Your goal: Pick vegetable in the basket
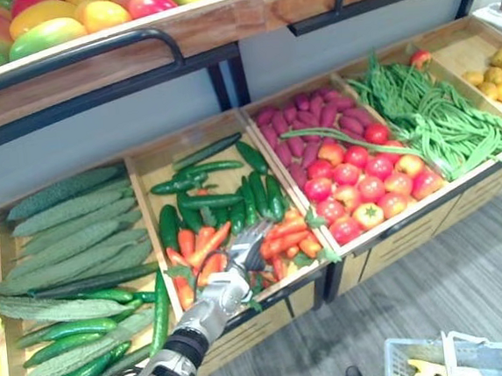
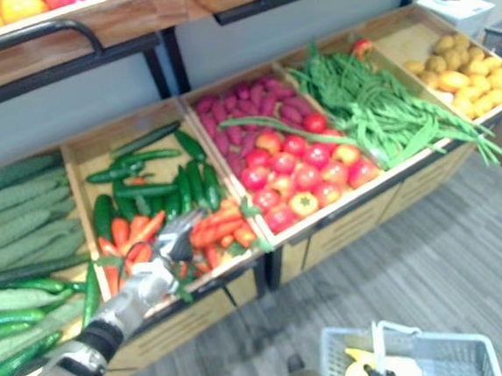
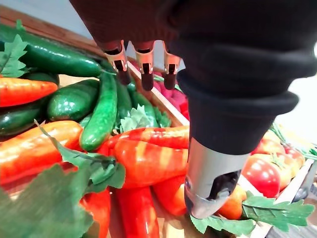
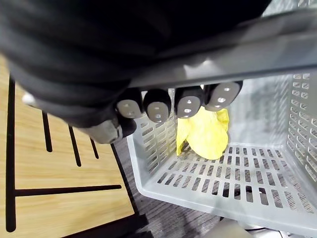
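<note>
Left robot hand (image 1: pixel 234 273) is hovering open-fingered just above the carrots (image 1: pixel 283 234) in the crate (image 1: pixel 157 165). You are going for one top carrot: be closing across its middle, clear of the cucumbers (image 1: pixel 212 200). Right robot hand (image 4: pixel 158 104) is gripping the basket (image 4: pixel 257 183) handle

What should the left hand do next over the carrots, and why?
Probably lower the left hand onto the carrots and close it round one: it hovers open just above them, holding nothing, while the right hand grips the basket.

Carrots (image 1: pixel 283 234) lie before cucumbers (image 1: pixel 212 200) in one crate (image 1: pixel 157 168) — tomatoes (image 1: pixel 360 183) rightward, basket (image 1: pixel 463 354) held above floor (image 1: pixel 434 269).
</note>
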Controlling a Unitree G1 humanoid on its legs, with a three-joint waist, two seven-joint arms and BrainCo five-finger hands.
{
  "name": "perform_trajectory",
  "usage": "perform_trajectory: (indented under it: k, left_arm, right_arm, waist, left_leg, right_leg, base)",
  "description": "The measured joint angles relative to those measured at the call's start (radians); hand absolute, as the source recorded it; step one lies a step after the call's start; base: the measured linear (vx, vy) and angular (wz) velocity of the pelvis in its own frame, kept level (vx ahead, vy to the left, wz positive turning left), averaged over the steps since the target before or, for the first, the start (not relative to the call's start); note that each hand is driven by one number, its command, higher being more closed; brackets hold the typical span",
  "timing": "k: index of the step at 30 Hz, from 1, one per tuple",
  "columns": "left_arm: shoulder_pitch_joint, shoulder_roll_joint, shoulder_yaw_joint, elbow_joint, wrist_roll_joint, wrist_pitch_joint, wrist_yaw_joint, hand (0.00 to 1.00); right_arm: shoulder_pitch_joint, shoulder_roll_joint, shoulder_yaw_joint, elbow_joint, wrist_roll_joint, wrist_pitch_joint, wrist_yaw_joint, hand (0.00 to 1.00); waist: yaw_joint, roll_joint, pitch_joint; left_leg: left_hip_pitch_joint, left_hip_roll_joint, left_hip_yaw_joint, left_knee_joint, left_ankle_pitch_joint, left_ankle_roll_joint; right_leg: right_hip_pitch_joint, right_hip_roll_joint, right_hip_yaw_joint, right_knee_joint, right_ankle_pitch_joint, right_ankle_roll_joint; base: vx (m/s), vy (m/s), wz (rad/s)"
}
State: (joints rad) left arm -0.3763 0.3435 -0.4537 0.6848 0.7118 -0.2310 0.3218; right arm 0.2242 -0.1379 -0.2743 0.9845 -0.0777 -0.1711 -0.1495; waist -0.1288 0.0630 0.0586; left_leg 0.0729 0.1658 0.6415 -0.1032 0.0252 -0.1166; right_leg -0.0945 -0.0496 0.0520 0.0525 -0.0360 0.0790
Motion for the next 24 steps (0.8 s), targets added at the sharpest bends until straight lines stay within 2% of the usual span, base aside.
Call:
perform_trajectory:
  k: [14,22,23,24]
  left_arm:
    - [-0.053,-0.026,0.037,0.081,-0.002,0.006,0.023,0.0]
    - [-0.097,-0.027,0.075,0.16,-0.006,0.039,0.024,0.0]
    - [-0.098,-0.027,0.078,0.168,-0.022,0.039,0.024,1.0]
    - [-0.098,-0.029,0.079,0.182,-0.032,0.039,0.025,1.0]
  right_arm:
    - [-0.034,-0.001,-0.001,0.0,0.001,-0.001,-0.005,1.0]
    - [-0.056,-0.003,0.0,-0.007,0.001,-0.003,-0.015,1.0]
    - [-0.058,-0.004,0.0,-0.007,0.001,-0.003,-0.015,1.0]
    - [-0.058,-0.004,0.001,-0.007,0.001,-0.003,-0.015,1.0]
  waist:
    - [-0.004,0.002,0.018]
    - [-0.007,0.0,0.048]
    - [-0.01,0.001,0.05]
    - [-0.016,0.001,0.05]
  left_leg:
    - [-0.03,0.005,0.048,0.002,-0.001,-0.003]
    - [-0.039,0.005,0.093,0.006,-0.003,-0.006]
    - [-0.039,0.005,0.097,0.006,-0.003,-0.006]
    - [-0.038,0.006,0.1,0.006,-0.004,-0.008]
  right_leg:
    - [-0.055,0.015,0.045,0.0,0.011,0.0]
    - [-0.09,0.025,0.094,-0.001,0.027,0.001]
    - [-0.093,0.026,0.099,-0.001,0.029,0.002]
    - [-0.094,0.028,0.102,-0.001,0.029,0.002]
  base:
    - [0.01,-0.018,-0.1]
    - [-0.02,-0.027,-0.17]
    - [-0.02,-0.036,-0.18]
    - [-0.02,-0.047,-0.11]
